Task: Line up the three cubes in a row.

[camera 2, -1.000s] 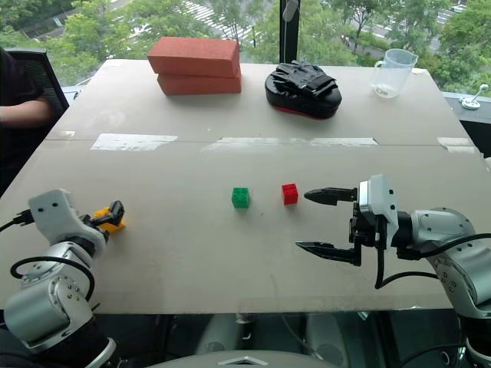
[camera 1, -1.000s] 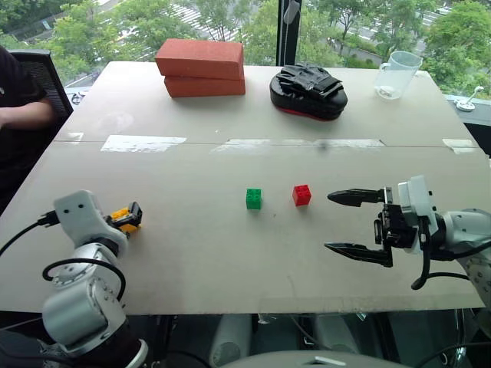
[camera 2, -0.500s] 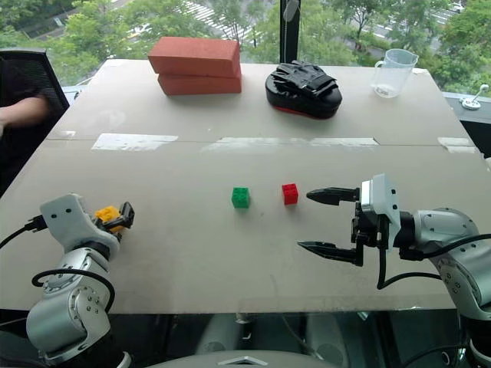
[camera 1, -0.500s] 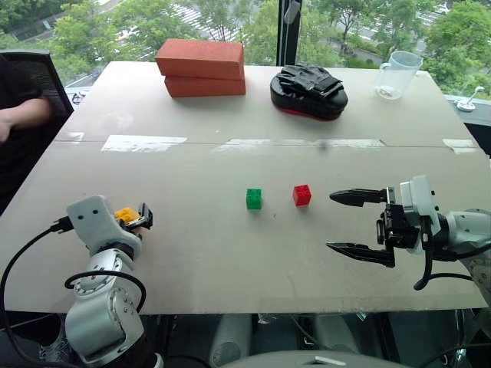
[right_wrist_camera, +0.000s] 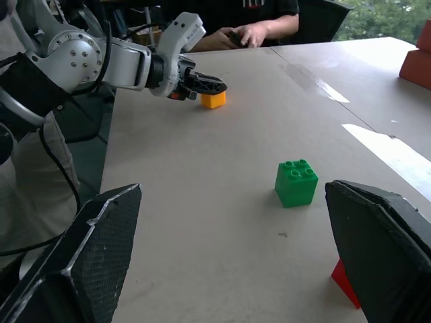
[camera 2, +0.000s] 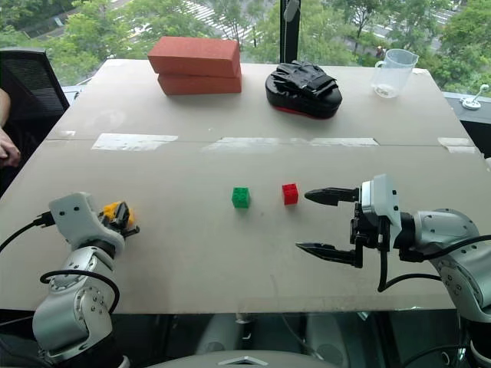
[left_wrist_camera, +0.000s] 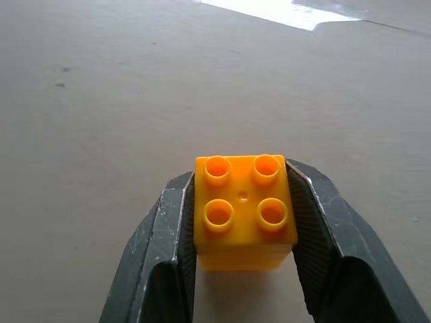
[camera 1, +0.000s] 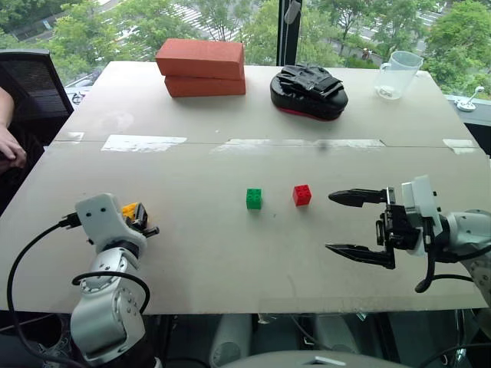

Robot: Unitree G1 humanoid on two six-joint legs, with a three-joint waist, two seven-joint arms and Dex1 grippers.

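The yellow cube [left_wrist_camera: 244, 212] sits studs-up between the two black fingers of my left gripper [camera 1: 142, 221], which is shut on it at the table's front left. Whether it is off the table I cannot tell. The green cube [camera 1: 254, 198] and the red cube [camera 1: 301, 195] stand side by side, a small gap apart, at the middle of the table. My right gripper [camera 1: 330, 222] hovers open just right of the red cube, pointing left, with nothing between its fingers. In the right wrist view the green cube [right_wrist_camera: 296, 182] lies ahead and the yellow cube [right_wrist_camera: 213, 99] farther off.
Two stacked red-orange bricks [camera 1: 201, 67], a black padded mitt [camera 1: 308, 90] and a clear plastic cup [camera 1: 397, 74] stand along the far edge. Tape strips [camera 1: 143, 142] cross the table's seam. A person's hand [camera 1: 11, 152] rests beyond the left edge.
My left gripper has closed on the yellow cube and shifted slightly right. The person's arm at the left has drawn back. The right arm has stayed still.
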